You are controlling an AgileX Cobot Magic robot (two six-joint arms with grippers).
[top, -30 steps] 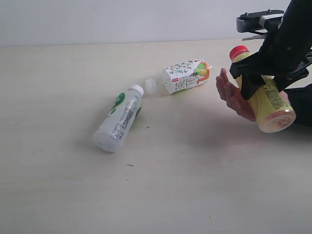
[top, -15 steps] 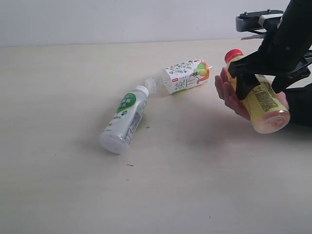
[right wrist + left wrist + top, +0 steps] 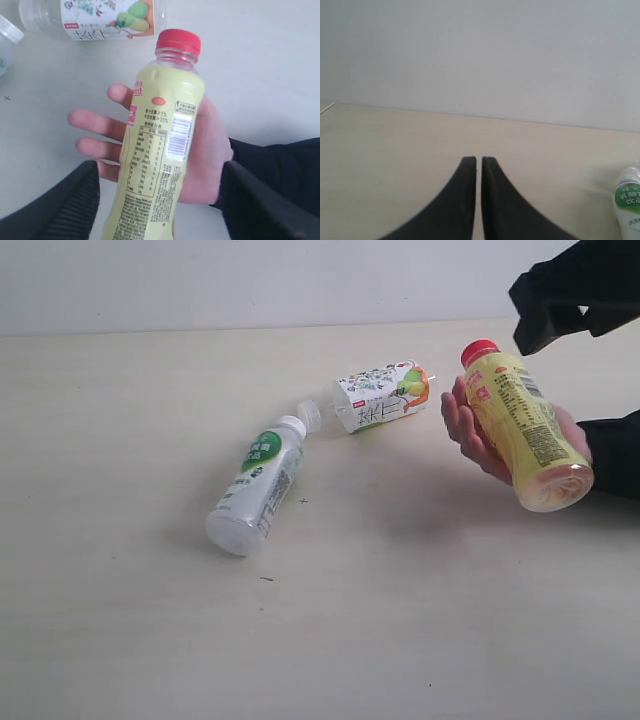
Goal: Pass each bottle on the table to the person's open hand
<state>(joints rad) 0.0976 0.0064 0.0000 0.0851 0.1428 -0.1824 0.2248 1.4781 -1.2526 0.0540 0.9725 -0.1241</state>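
The right gripper [image 3: 159,172] has let go of the yellow bottle [image 3: 525,430] and lifted clear of it, up toward the far right. Its jaws stand wide apart and hold nothing, above the bottle without touching it. The bottle lies across the person's open hand [image 3: 468,435], red cap toward the wall. The left gripper [image 3: 479,165] is pressed closed and empty. On the surface [image 3: 150,620] lie the white bottle [image 3: 255,485] with the green label and the squarish clear bottle [image 3: 380,395], their caps nearly meeting.
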